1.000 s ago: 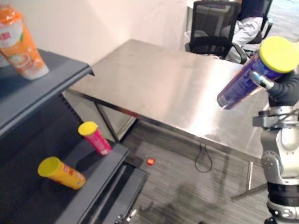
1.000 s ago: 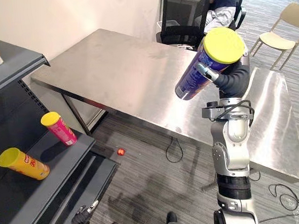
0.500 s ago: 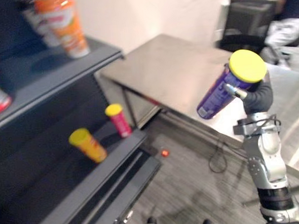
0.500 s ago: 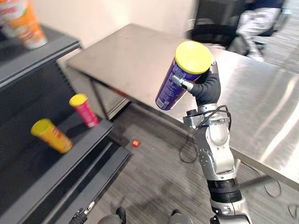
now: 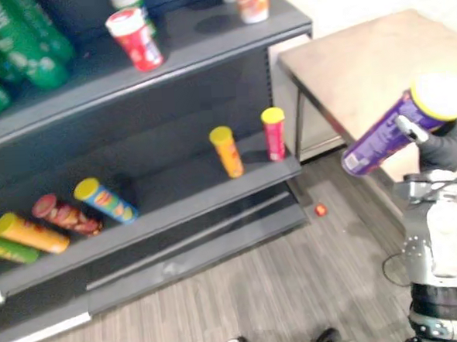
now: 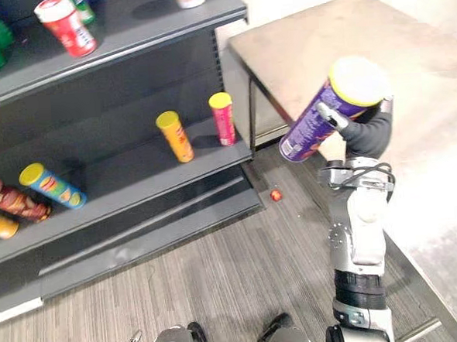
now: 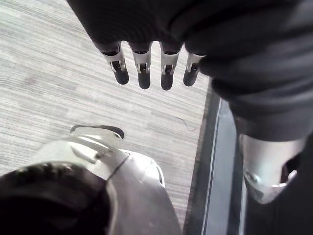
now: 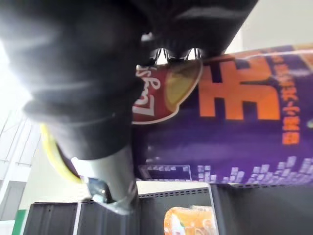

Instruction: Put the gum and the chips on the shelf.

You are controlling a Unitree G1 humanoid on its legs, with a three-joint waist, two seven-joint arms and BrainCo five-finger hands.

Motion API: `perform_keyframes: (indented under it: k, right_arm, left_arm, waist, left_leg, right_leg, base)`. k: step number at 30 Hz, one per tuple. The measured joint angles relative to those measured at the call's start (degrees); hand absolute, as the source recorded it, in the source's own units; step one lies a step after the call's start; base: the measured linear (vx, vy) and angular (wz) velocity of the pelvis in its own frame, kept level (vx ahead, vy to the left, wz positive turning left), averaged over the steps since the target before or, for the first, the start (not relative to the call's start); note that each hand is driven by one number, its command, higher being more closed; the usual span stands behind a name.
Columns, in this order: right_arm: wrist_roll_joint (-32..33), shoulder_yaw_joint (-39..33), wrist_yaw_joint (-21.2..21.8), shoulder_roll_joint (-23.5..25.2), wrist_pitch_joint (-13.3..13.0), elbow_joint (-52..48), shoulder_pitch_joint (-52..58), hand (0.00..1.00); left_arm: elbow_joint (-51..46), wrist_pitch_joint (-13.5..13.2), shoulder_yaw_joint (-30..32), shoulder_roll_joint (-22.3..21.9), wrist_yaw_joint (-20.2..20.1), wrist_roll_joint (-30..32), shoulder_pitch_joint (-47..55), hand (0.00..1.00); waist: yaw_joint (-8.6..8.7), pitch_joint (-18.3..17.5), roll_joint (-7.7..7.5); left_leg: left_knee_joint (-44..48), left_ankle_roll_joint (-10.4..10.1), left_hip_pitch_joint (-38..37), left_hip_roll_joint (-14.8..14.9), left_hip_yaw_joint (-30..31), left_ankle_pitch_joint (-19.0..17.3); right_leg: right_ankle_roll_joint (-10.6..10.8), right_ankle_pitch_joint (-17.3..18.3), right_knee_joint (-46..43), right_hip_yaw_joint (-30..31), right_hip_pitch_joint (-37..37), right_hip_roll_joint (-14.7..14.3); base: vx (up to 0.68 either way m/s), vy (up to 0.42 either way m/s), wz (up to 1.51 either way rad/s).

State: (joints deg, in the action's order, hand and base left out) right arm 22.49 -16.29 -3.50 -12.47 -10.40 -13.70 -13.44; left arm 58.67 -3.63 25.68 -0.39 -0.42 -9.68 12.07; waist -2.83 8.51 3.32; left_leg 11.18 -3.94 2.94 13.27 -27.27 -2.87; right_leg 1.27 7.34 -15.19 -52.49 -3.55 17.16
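Open floor (image 6: 220, 288) fronts shelf (image 6: 128, 179); robot hand (image 6: 366, 135) grips chips (image 6: 315, 127).

- any print to make out?
- big orange characters and a red-and-yellow logo on the purple chips can (image 8: 220, 142) held in the right hand (image 8: 73, 73).
- and the cans (image 5: 227, 152) on the shelf (image 5: 200, 209)?
- their labels are too small to read.

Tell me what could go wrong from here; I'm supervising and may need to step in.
The purple chips can sits tilted in the right hand over the floor; a slip would drop it. The yellow can and pink can stand upright near the shelf end; placing there could topple them.
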Motion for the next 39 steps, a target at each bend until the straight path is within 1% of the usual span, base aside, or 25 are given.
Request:
perform_keyframes:
  k: [1, 2, 3, 6, 9, 10, 14, 15, 17, 19, 21, 24, 26, 28, 29, 30, 31, 32, 33, 34, 35, 36, 37, 38, 39]
  right_arm:
    - [0.00, -0.48, -0.08, 0.11, 0.05, 0.00, 0.35, 1.00]
    - [-0.02, -1.25, -0.14, 0.14, 0.05, -0.02, 0.60, 1.00]
    - [-0.03, -1.45, -0.18, 0.43, 0.07, -0.07, 0.69, 1.00]
    - [-0.14, -1.35, -0.43, 2.67, 0.12, -1.08, 1.37, 1.00]
    - [-1.47, -1.55, -1.41, 3.26, 0.12, -1.24, 1.47, 1.00]
    - [-2.41, -1.59, -1.61, 3.72, 0.12, -1.24, 1.48, 1.00]
    - [-2.49, -1.54, -1.74, 4.32, 0.12, -1.21, 1.52, 1.00]
    - [-2.49, -1.38, -1.71, 4.32, 0.12, -1.22, 1.51, 1.00]
    - [-2.50, -1.28, -1.40, 4.36, 0.12, -1.21, 1.59, 1.00]
    - [-2.50, -1.24, -1.23, 4.45, 0.12, -1.17, 2.06, 1.00]
    - [-2.49, -1.21, -1.21, 4.52, 0.16, -1.07, 2.41, 1.00]
    - [-2.48, -0.61, -1.20, 4.51, 0.15, 0.07, 2.27, 1.00]
    - [-2.49, 0.55, -1.21, 4.46, 0.17, 1.80, 2.11, 1.00]
    - [-2.54, 2.32, -0.98, 4.47, 0.24, 2.47, 2.00, 1.00]
    - [-2.88, 4.09, -0.77, 4.48, 0.30, 2.57, 1.92, 1.00]
    - [-3.78, 5.61, -0.18, 4.48, 0.45, 2.60, 1.90, 1.00]
    - [-4.17, 6.18, 0.33, 4.51, 0.49, 2.60, 1.90, 1.00]
    - [-4.67, 7.03, 0.89, 4.51, 0.52, 2.60, 1.93, 1.00]
    - [-4.83, 7.25, 1.09, 4.49, 0.54, 2.60, 1.93, 1.00]
    - [-5.29, 7.57, 1.59, 4.51, 0.47, 2.53, 2.05, 1.00]
    - [-6.09, 8.15, 2.82, 4.56, 0.51, 1.88, 3.74, 1.00]
    - [-6.09, 8.42, 2.92, 4.60, 0.48, 0.54, 4.35, 1.00]
    - [-6.07, 8.64, 3.19, 4.61, 0.42, -0.23, 4.43, 1.00]
    - [-6.06, 8.87, 3.29, 4.61, 0.42, -0.42, 4.42, 1.00]
    - [-6.04, 9.35, 3.41, 4.56, 0.41, -0.78, 4.48, 1.00]
  left_arm:
    - [0.18, 0.02, 0.01, 0.06, 0.03, 0.36, -0.01, 0.00]
    - [0.19, 0.01, 0.00, 0.29, 0.05, 1.52, -0.06, 0.00]
    - [0.35, 0.03, 0.03, 0.80, 0.13, 2.02, -0.52, 0.00]
    - [0.53, 0.11, 0.02, 1.43, 0.19, 2.70, -0.54, 0.00]
    - [0.43, 0.06, -0.01, 2.41, 0.22, 3.78, -1.18, 0.00]
    - [0.15, -0.03, 0.02, 3.33, 0.29, 3.76, -1.32, 0.00]
    - [0.07, -0.07, 0.79, 4.22, 0.40, 3.73, -1.31, 0.00]
    - [0.10, -0.05, 1.31, 4.18, 0.39, 3.73, -1.24, 0.00]
    - [0.08, -0.04, 1.79, 4.13, 0.35, 3.73, -1.23, 0.00]
    - [0.09, -0.03, 1.92, 3.98, 0.20, 3.73, -1.17, 0.00]
    - [0.01, -0.03, 2.34, 3.61, 0.09, 3.59, -1.20, 0.00]
    - [-0.53, -0.07, 2.91, 2.65, -0.03, 3.24, -1.28, 0.00]
    - [-0.77, -0.10, 2.80, 2.54, -0.20, 3.07, -1.37, 0.00]
    - [-2.01, -0.18, 2.80, 2.70, -0.48, 2.95, -1.35, 0.00]
    - [-2.50, -0.19, 2.80, 2.86, -0.52, 2.91, -1.36, 0.00]
    - [-2.96, -0.34, 2.79, 2.94, -0.61, 2.81, -1.44, 0.00]
    - [-2.96, -0.50, 2.78, 2.96, -0.62, 2.35, -1.44, 0.00]
    - [-2.93, -0.70, 2.72, 2.97, -0.60, 1.66, -1.43, 0.00]
    - [-2.95, -0.80, 2.55, 2.98, -0.57, 1.51, -1.38, 0.00]
    - [-3.08, -1.14, -0.37, 3.42, -0.36, 1.37, -0.89, 0.00]
    - [-2.67, -1.26, -2.83, 5.97, 0.07, 1.42, -1.26, 0.00]
    - [-2.66, -1.25, -2.90, 6.20, 0.12, 1.42, -1.27, 0.00]
    - [-2.54, -1.23, -2.91, 6.31, 0.14, 1.42, -1.26, 0.00]
    - [-2.44, -1.22, -2.91, 6.34, 0.16, 1.42, -1.24, 0.00]
    - [-2.20, -1.23, -2.93, 6.86, 0.20, 1.42, -1.26, 0.00]
  waist:
    - [0.19, -0.23, 0.36]
    - [0.60, -0.28, 0.27]
    - [0.72, 0.04, -0.74]
    - [0.31, 0.11, -3.07]
    - [0.49, 0.49, -3.74]
    - [0.44, 0.85, -4.22]
    - [-0.65, 1.53, -4.89]
    - [-0.98, 1.67, -4.92]
    - [-1.11, 2.02, -4.99]
    - [-1.15, 2.04, -4.99]
    - [-1.01, 2.09, -5.03]
    - [-1.02, 2.38, -5.19]
    - [-1.22, 2.90, -5.39]
    - [-2.43, 3.76, -5.79]
    - [-2.76, 3.84, -5.93]
    - [-2.79, 4.12, -6.12]
    - [-2.90, 4.13, -6.12]
    - [-3.05, 4.35, -5.93]
    - [-3.03, 4.51, -5.66]
    - [-2.66, 4.85, -5.13]
    - [-1.87, 5.11, -5.25]
    - [-1.76, 5.02, -5.82]
    - [-1.72, 5.01, -6.38]
    - [-1.76, 4.83, -7.05]
    - [-1.85, 4.76, -7.51]
  left_leg:
    - [-1.33, -0.43, -0.11, -0.27, -0.15, -0.26]
    - [-3.88, -1.25, -0.04, -1.00, -0.03, -0.79]
    - [-5.89, -1.38, 0.11, -2.05, 0.00, -0.63]
    - [-6.21, -0.02, 1.31, -4.37, 0.67, -0.36]
    - [-2.85, 1.62, 3.28, -5.03, 1.38, -1.83]
    - [-1.79, 1.97, 3.97, -5.07, 1.51, -2.40]
    - [-2.04, 1.73, 3.95, -5.16, 1.20, -3.05]
    - [-2.18, 2.10, 3.89, -5.04, 1.06, -3.28]
    - [-2.63, 2.02, 3.75, -4.78, 0.96, -3.14]
    - [-4.16, 1.70, 3.33, -4.65, 0.97, -2.11]
    - [-6.70, 0.81, 2.52, -4.50, 1.28, -0.18]
    - [-6.06, 0.83, 2.46, -3.73, 1.89, 0.59]
    - [-2.46, 0.97, 3.52, -3.05, 3.06, -0.89]
    - [1.68, 1.15, 4.71, -1.84, 3.41, -3.01]
    - [3.62, 1.36, 5.98, -1.61, 4.58, -4.36]
    - [4.96, 1.85, 6.86, -1.66, 5.97, -5.26]
    - [5.20, 2.07, 7.16, -1.78, 6.38, -5.67]
    - [4.97, 2.87, 7.23, -2.53, 7.99, -6.60]
    - [4.90, 2.94, 7.14, -2.85, 9.23, -6.58]
    - [4.81, 3.69, 6.99, -3.53, 12.33, -6.41]
    - [2.23, 4.51, 6.79, -5.71, 19.02, -4.89]
    - [1.69, 4.52, 6.54, -7.15, 20.70, -4.46]
    - [1.71, 4.12, 6.34, -8.65, 22.11, -4.04]
    - [1.97, 4.32, 6.26, -9.35, 22.74, -3.88]
    - [2.91, 3.70, 6.63, -10.62, 24.39, -4.28]
  right_leg:
    - [0.21, -0.16, -0.34, -0.87, -0.02, 0.21]
    - [0.51, -0.50, -1.10, -2.40, -0.25, 0.82]
    - [0.61, -1.17, -1.27, -3.46, -0.58, 1.66]
    - [0.80, -3.64, -0.95, -3.88, -1.08, 3.56]
    - [0.86, -5.30, -0.84, -3.86, -1.12, 4.58]
    - [0.92, -6.01, -0.17, -3.70, -1.11, 4.58]
    - [0.86, -7.62, 2.23, -2.11, -1.07, 3.47]
    - [0.98, -7.92, 3.16, -1.47, -1.04, 2.86]
    - [1.04, -7.96, 4.19, -0.78, -1.04, 1.89]
    - [0.86, -8.06, 5.00, -0.76, -1.02, 1.04]
    - [0.46, -8.04, 5.16, -0.73, -0.88, 0.21]
    - [0.44, -8.02, 5.03, -0.67, 0.08, -0.16]
    - [0.45, -8.02, 4.35, -0.68, 1.13, -0.14]
    - [0.45, -8.03, 3.90, -0.66, 1.90, -0.21]
    - [0.51, -8.07, 3.91, -0.72, 2.21, -0.24]
    - [1.08, -8.46, 4.00, -0.63, 2.86, -0.07]
    - [1.27, -8.81, 3.81, -0.15, 3.09, -0.08]
    - [0.91, -9.98, 2.41, 4.11, 2.91, 0.55]
    - [0.11, -10.66, 0.87, 7.97, 2.34, 0.84]
    - [-2.48, -9.48, -5.84, 23.89, -2.53, 0.38]
    - [1.36, -4.02, -2.64, 45.63, -4.25, -7.42]
    - [1.43, -4.06, -0.80, 46.99, -4.34, -8.03]
    - [1.99, -4.48, 1.03, 46.85, -4.38, -8.06]
    - [2.36, -5.15, 2.16, 46.71, -4.31, -8.02]
    - [2.85, -6.29, 3.40, 46.64, -3.85, -7.69]
  base:
    - [-0.16, 0.214, 0.78]
    - [-0.13, 0.209, 0.68]
    - [-0.13, 0.212, 0.59]
    - [-0.09, 0.199, 0.24]
    - [-0.08, 0.211, 0.13]
    - [-0.06, 0.123, 0.05]
    - [-0.08, 0.103, -0.11]
    - [-0.07, 0.056, -0.12]
    - [-0.04, 0.042, -0.08]
    - [-0.01, 0.015, -0.02]
    - [0.06, -0.003, 0.06]
    - [0.08, 0.010, 0.18]
    - [0.06, 0.061, 0.27]
    - [0.01, 0.088, 0.20]
    - [-0.04, 0.112, 0.37]
    - [-0.05, 0.115, 0.45]
    - [-0.06, 0.134, 0.59]
    - [-0.03, 0.100, 0.52]
    - [0.00, 0.147, 0.78]
    - [0.05, 0.108, 1.74]
    - [0.09, 0.056, 2.07]
    - [0.12, -0.044, 2.11]
    - [0.11, -0.078, 1.04]
    - [0.14, -0.126, 0.93]
    - [0.10, -0.095, 0.62]
